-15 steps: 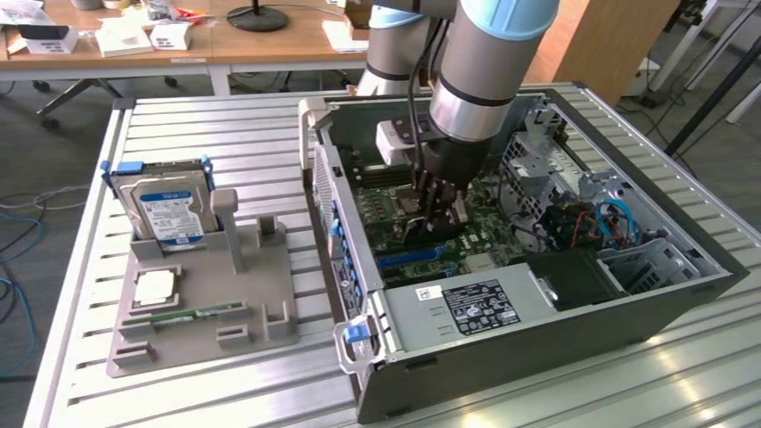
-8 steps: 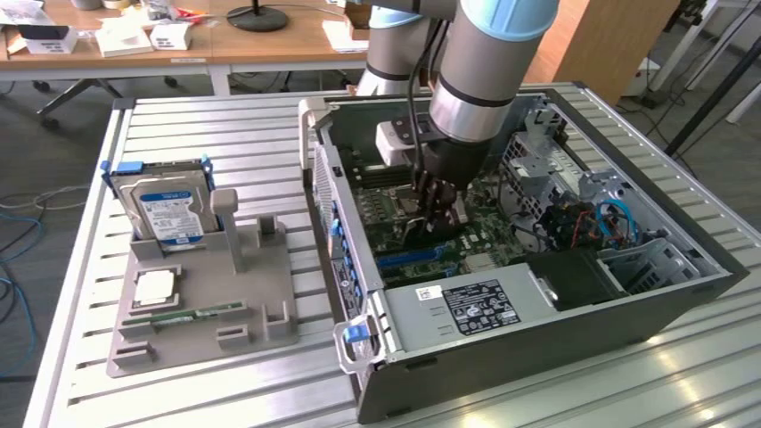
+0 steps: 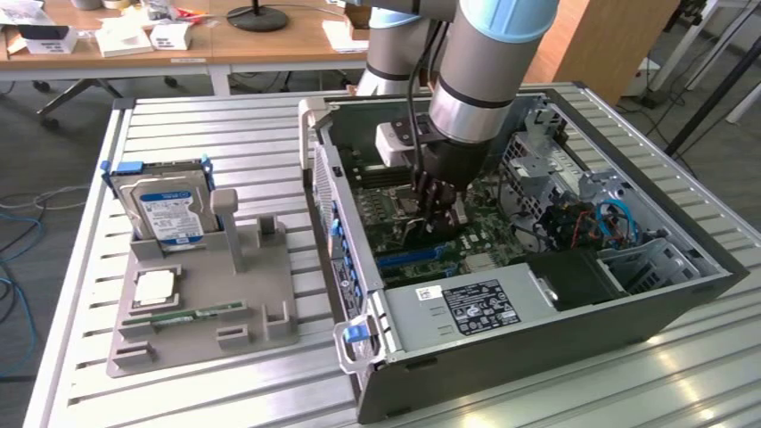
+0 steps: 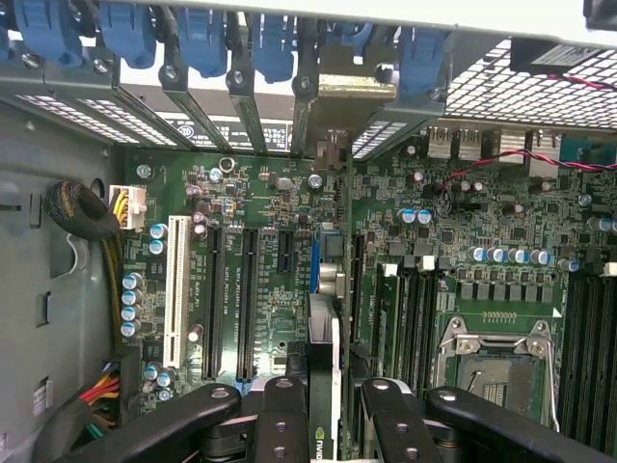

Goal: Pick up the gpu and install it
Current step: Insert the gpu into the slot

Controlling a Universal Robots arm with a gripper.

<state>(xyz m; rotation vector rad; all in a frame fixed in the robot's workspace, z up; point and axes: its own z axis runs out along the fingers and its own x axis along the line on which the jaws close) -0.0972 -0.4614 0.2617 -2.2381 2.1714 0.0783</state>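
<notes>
Exterior view. The arm reaches down into the open computer case (image 3: 666,294), which fills the centre and the exterior view's right. The gripper (image 3: 437,214) is low inside the case, just above the motherboard (image 3: 482,242). The fingers are clenched on the gpu (image 3: 422,234), which shows as a thin dark card hanging on edge below the fingertips, close to the board near the blue slot (image 3: 411,259). Whether its lower edge touches the board cannot be told. The power supply (image 3: 476,303), with a black label, sits nearer the camera. At the exterior view's left a grey tray (image 3: 196,303) carries the hard drive (image 3: 173,209) standing upright, a processor chip (image 3: 155,285) and a memory stick (image 3: 184,314).

Wrist view. The gripper (image 4: 323,410) grips the gpu (image 4: 324,347) between black fingers (image 4: 280,415), one pair pressing on each face. The card is seen edge-on as a narrow dark strip with a pale rim and a green mark beside the fingers. It runs parallel to the long black slots (image 4: 246,289) and lies in line with a short blue slot (image 4: 315,265), over the motherboard (image 4: 270,193). The white slot (image 4: 177,289) lies well apart to one side and the processor socket (image 4: 496,357) to the other.
</notes>
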